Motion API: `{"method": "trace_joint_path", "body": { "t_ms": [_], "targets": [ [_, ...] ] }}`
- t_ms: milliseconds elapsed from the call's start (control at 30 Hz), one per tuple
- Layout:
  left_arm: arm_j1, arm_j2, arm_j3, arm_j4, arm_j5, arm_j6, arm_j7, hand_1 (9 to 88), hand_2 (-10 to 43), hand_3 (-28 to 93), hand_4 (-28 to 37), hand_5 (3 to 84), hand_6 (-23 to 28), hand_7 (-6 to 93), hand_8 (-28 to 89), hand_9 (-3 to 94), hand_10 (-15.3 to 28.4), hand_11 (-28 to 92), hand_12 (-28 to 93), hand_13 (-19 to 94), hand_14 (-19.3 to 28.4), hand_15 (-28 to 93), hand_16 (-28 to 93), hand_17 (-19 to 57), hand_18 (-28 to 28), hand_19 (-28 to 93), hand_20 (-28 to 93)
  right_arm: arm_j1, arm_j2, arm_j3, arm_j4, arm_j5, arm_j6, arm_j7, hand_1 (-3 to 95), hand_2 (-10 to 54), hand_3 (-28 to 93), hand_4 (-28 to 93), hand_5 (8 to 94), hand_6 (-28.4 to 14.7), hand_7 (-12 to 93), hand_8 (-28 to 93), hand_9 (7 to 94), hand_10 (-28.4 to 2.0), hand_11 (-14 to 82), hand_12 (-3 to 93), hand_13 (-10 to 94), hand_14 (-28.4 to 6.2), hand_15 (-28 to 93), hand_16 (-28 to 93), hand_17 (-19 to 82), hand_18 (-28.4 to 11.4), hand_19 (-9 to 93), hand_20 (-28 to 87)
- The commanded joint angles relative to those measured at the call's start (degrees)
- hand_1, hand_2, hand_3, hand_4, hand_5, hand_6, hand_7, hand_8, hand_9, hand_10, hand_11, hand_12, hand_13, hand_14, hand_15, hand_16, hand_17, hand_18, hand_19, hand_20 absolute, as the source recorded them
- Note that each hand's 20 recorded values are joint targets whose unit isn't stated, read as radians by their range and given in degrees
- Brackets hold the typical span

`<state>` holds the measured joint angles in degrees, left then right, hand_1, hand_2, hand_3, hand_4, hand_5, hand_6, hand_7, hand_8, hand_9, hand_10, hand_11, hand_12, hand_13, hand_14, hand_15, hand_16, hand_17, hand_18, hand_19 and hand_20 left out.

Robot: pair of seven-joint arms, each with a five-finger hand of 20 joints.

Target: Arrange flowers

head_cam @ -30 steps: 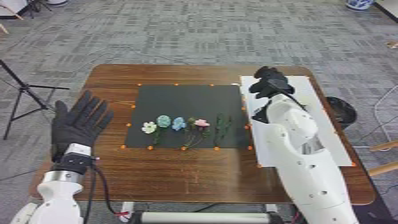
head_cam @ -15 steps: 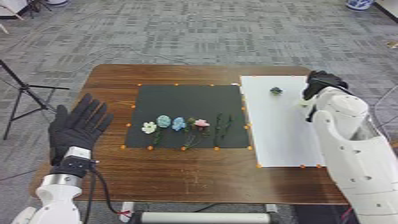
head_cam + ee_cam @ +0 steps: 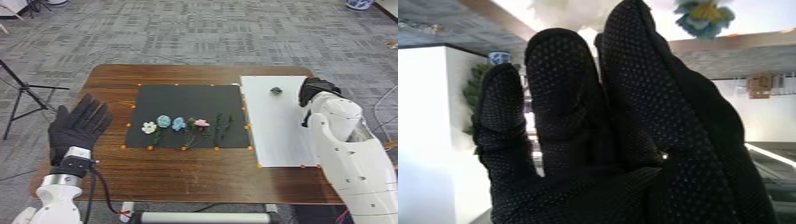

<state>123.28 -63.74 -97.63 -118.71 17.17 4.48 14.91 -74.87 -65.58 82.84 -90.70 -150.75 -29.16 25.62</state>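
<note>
Since the black-gloved right hand [image 3: 317,90] swung aside — fingers partly curled — the small blue flower [image 3: 276,90] is uncovered on the white rectangular sheet [image 3: 282,130], probably placed.

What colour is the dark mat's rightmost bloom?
The bloom is pink, seen best in the head view.

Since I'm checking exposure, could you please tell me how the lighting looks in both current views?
Head view: fairly even light, the white sheet standing out brightly against the dark mat; right wrist view: the right hand looks dark against strong backlight, and the pale panel nearly washes out.
</note>
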Motion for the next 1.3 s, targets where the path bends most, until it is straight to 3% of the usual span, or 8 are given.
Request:
{"method": "trace_joint_path", "body": {
  "t_ms": [33, 433, 533, 633, 800, 900, 1167, 1300],
  "targets": [
    [0.76, -0.50, -0.50, -0.62, -0.49, 0.88, 0.56, 25.6, 19.7, 64, -28.3, 40.9, 7.5, 8.8, -9, 33.9, 13.1, 17, 7, 26, 14.0, 20, -3, -6.4, 14.7, 36, 9, -1.37, -0.91, -0.57, 2.21, -3.14, 4.11, 0.22, 63.5, -9.5, 60, -28, 62.5, 0.3, 17, -13, 63.0, -9.8, 13.1, 14.4, 70, -2.2, 56, 40, 34, -20.6, 79, 38],
    [1.15, -0.82, -0.45, -0.94, -0.84, 1.72, 0.94, 25.6, 19.8, 64, -28.3, 41.3, 7.7, 9.0, -9, 34.2, 13.3, 18, 7, 27, 14.2, 21, -4, -6.4, 14.6, 36, 9, -3.37, -0.35, -0.56, 2.87, -3.40, 14.62, -0.68, 66.9, -9.5, 65, -28, 70.7, 2.0, 33, 0, 81.0, -6.3, 14.1, 44.5, 74, -2.3, 61, 43, 39, -19.9, 81, 42],
    [1.17, -0.79, -0.39, -0.85, -0.78, 1.69, 0.82, 25.6, 19.8, 64, -28.3, 41.4, 7.7, 9.0, -9, 34.3, 13.3, 18, 7, 27, 14.2, 22, -4, -6.4, 14.5, 36, 9, -4.05, 0.27, -0.09, 1.06, -0.92, 14.92, -1.02, 61.6, -9.5, 68, -28, 67.8, 0.7, 27, -2, 77.4, -7.3, 9.0, 36.6, 74, -2.0, 58, 43, 38, -20.2, 81, 41],
    [1.19, -0.84, -0.36, -0.84, -0.83, 1.77, 0.96, 25.5, 19.8, 64, -28.3, 41.4, 7.7, 9.1, -9, 34.4, 13.3, 18, 7, 27, 14.2, 22, -4, -6.4, 14.6, 36, 9, -4.80, 1.06, 0.10, -0.56, 0.42, 14.40, -1.65, 48.6, -9.5, 77, -26, 62.8, -0.9, 18, -12, 65.2, -11.4, 12.5, 16.5, 73, -5.1, 63, 33, 38, -20.5, 81, 40],
    [1.19, -0.82, -0.41, -0.76, -0.55, 1.30, 0.85, 25.6, 19.9, 64, -28.3, 41.4, 7.7, 9.1, -9, 34.4, 13.3, 18, 7, 27, 14.3, 22, -4, -6.5, 14.6, 37, 9, -6.28, 2.34, -0.04, -2.26, 2.10, 21.20, -2.23, 44.3, -9.5, 77, -25, 58.4, -2.1, 14, -11, 59.8, -11.6, 10.4, 13.2, 73, -6.3, 67, 31, 38, -21.0, 83, 39],
    [1.25, -0.84, -0.34, -0.83, -0.74, 1.47, 0.98, 25.4, 19.9, 65, -28.3, 41.3, 7.6, 9.1, -9, 34.4, 13.3, 18, 7, 27, 14.3, 22, -4, -6.6, 14.6, 37, 9, -6.31, 2.88, 0.64, -3.16, -1.18, 18.66, -3.63, 44.4, -9.5, 76, -25, 59.9, -1.8, 15, -11, 60.8, -11.8, 11.0, 13.5, 73, -6.1, 68, 30, 38, -21.0, 83, 40],
    [1.11, -0.90, -0.40, -0.76, -0.52, 1.30, 0.59, 25.6, 19.9, 64, -28.3, 41.3, 7.6, 9.2, -9, 34.4, 13.2, 18, 7, 27, 14.3, 22, -4, -6.6, 14.7, 37, 9, -4.63, 3.64, 3.13, -4.13, -3.29, -0.96, -2.09, 41.3, -9.5, 72, -28, 44.7, -5.8, 8, -10, 44.0, -14.0, 5.3, 11.9, 64, -9.4, 73, 30, 33, -21.9, 80, 39],
    [0.59, -0.57, 0.09, -0.96, -1.61, 3.76, 1.19, 25.3, 19.9, 65, -28.3, 41.5, 7.7, 9.3, -9, 34.6, 13.3, 18, 7, 27, 14.3, 22, -4, -6.6, 14.7, 37, 9, -4.72, 3.42, 3.14, -3.65, -3.47, -3.62, -1.54, 42.1, -9.5, 74, -28, 42.1, -6.7, 6, -9, 40.4, -14.8, 4.8, 11.7, 62, -10.2, 73, 30, 32, -22.3, 79, 39]
  ]
}}
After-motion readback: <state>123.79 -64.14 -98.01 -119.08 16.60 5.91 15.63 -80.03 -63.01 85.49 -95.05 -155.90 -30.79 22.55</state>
